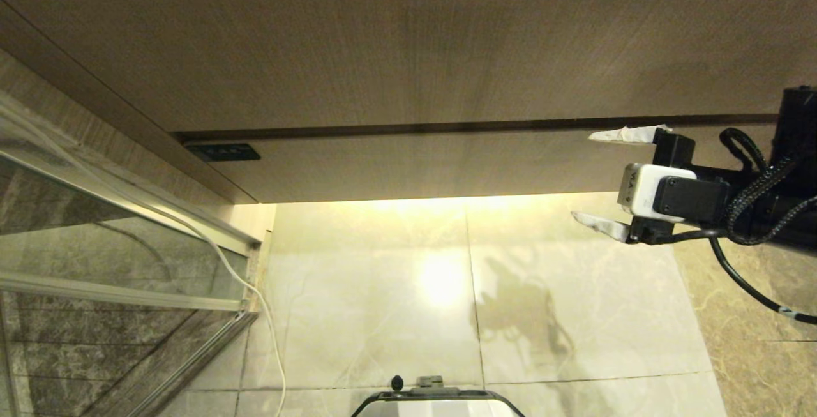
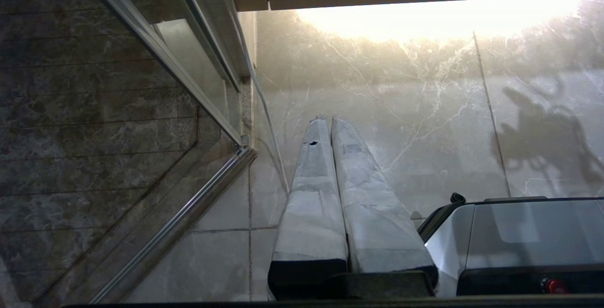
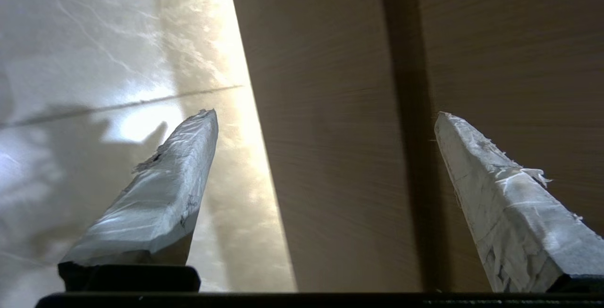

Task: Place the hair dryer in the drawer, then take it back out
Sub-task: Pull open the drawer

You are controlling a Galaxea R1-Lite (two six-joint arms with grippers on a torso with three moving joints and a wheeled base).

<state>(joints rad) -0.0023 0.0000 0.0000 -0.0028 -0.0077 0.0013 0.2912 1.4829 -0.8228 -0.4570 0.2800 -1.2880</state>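
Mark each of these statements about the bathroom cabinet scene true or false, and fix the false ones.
1. The right gripper is open and holds nothing. True.
2. The drawer stands pulled wide open. False: its front sits closed, flush under the cabinet.
3. The left gripper has its fingers spread apart. False: they lie pressed together, pointing at the floor.
4. The hair dryer lies on the floor tiles. False: no hair dryer shows in any view.
5. A white cable runs down beside the glass shower door. True.

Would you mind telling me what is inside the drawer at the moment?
The drawer is shut, so only its plain wood-grain front shows; its contents are hidden. No hair dryer is visible anywhere. The right pincer hangs open and empty before it.
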